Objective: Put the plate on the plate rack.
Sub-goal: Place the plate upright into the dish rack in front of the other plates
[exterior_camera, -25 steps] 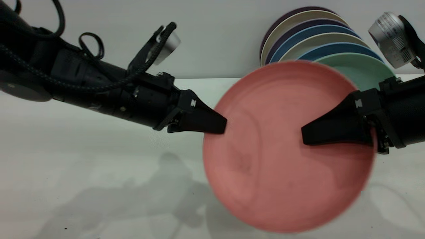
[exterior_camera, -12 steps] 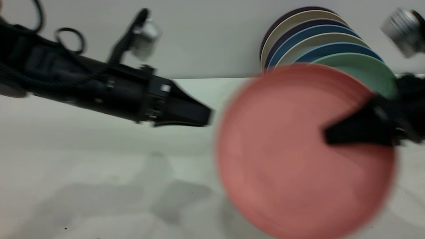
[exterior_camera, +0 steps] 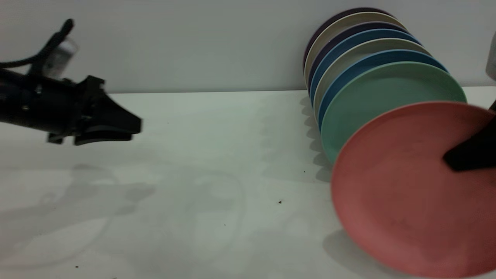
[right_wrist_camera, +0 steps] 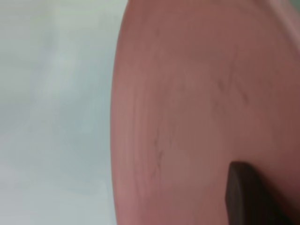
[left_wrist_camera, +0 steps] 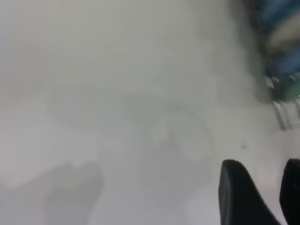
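Note:
The salmon-pink plate [exterior_camera: 395, 193] stands tilted at the right, just in front of the teal-green plate [exterior_camera: 379, 100]. My right gripper [exterior_camera: 449, 159] reaches in from the right edge and is shut on the pink plate; one black finger [right_wrist_camera: 241, 192] lies across its face and the other is hidden behind it. A shadow lies on the table under the plate's lower rim. Far to the left, my left gripper [exterior_camera: 135, 130] hangs open and empty, its fingers [left_wrist_camera: 236, 192] over bare table. Of the plate rack [left_wrist_camera: 280, 115] only thin silver wires show, under the standing plates.
Several plates [exterior_camera: 348, 42] in blue, cream and dark purple stand on edge in a row behind the teal-green one, against the back wall. The white table [exterior_camera: 217, 162] stretches between the two arms, with a few small dark specks.
The left gripper let go of the pink plate's edge and drew far back to the left. The right gripper carried the plate right, close in front of the teal-green plate.

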